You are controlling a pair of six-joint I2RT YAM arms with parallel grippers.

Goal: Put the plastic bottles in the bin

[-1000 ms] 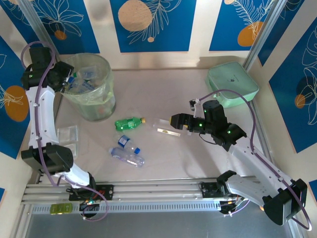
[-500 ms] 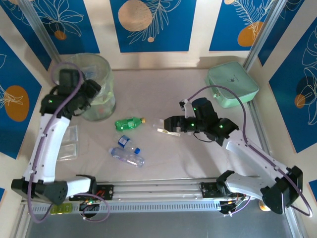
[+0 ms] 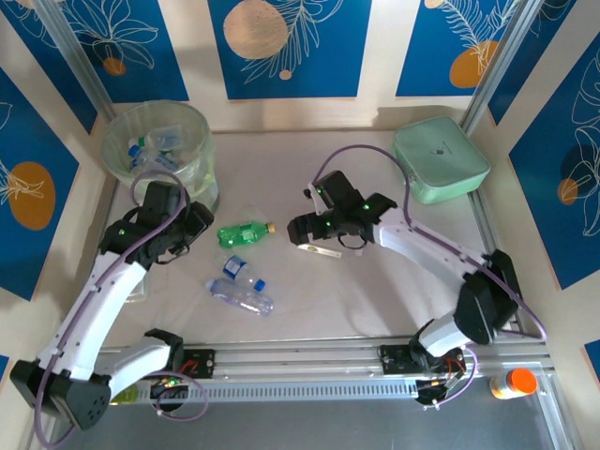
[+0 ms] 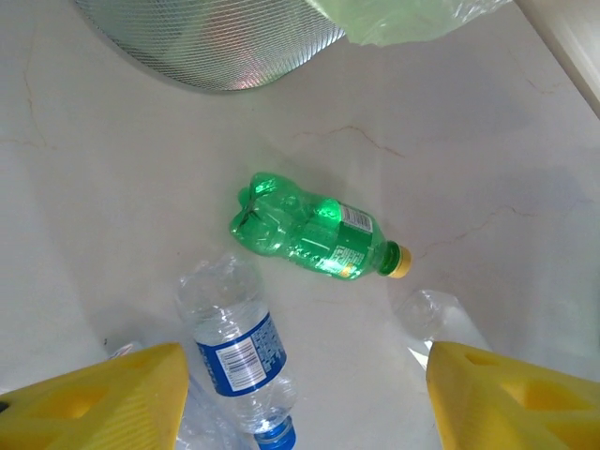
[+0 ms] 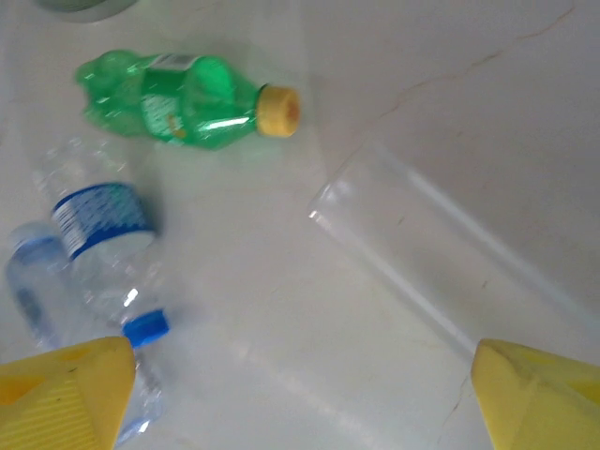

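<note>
We look down on a pale, marble-veined table (image 3: 281,169) closed in by blue panels printed with leaves and orange discs. In its far left corner stands the bin (image 3: 202,150), a round translucent basket lined with a pale green bag. Inside it we see several crushed clear bottles (image 3: 155,150) with blue labels and caps, lying in a heap. In the far right corner lies a flat mint-green case (image 3: 441,159), lid shut.

Three bottles lie out on the open surface. A green bottle (image 3: 244,232) with a yellowish cap rests on its side near the middle, just in front of the bin. Toward the near edge from it lies a clear bottle with a blue label (image 3: 242,272), and touching that one a second clear bottle (image 3: 242,298), both crushed and flat on their sides.

The left gripper (image 3: 199,228) hovers in front of the bin, just left of the green bottle. Its yellow fingers (image 4: 112,394) stand well apart with nothing between them. The right gripper (image 3: 302,230) hangs over the middle of the surface, to the right of the green bottle's cap – its jaws are spread wide and it has hold of nothing. Beneath it lies a clear piece of plastic (image 5: 441,272); we cannot tell whether it is a bottle.

Off the surface, past the near right corner, stands an orange-capped bottle (image 3: 513,382).
</note>
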